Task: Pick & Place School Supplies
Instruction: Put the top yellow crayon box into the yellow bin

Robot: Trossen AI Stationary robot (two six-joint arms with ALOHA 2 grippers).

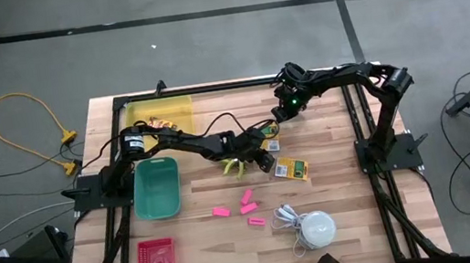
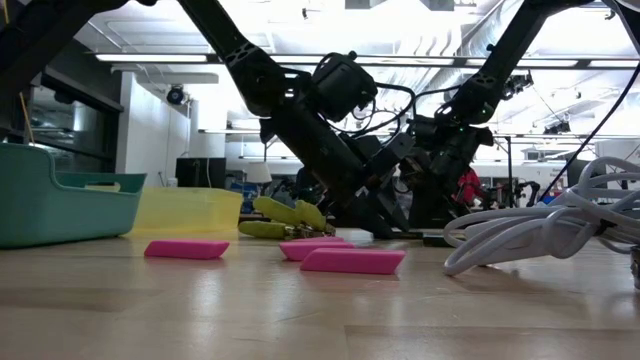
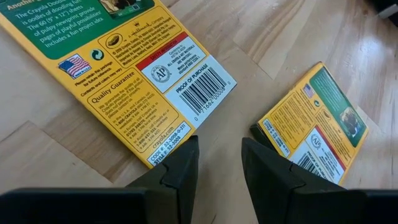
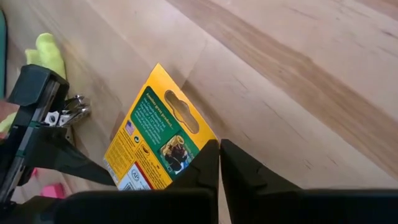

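Your right gripper (image 4: 219, 163) is closed at the corner of a yellow box (image 4: 163, 138), but whether it pinches that corner you can't tell; check before lifting. Left gripper (image 3: 219, 163) hangs parted between two boxes (image 3: 130, 81), near the green scissors (image 1: 233, 167). Pink erasers (image 1: 248, 208) lie nearer the front.

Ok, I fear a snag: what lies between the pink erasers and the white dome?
The coiled cord of the dome, beside the erasers, in the high view.
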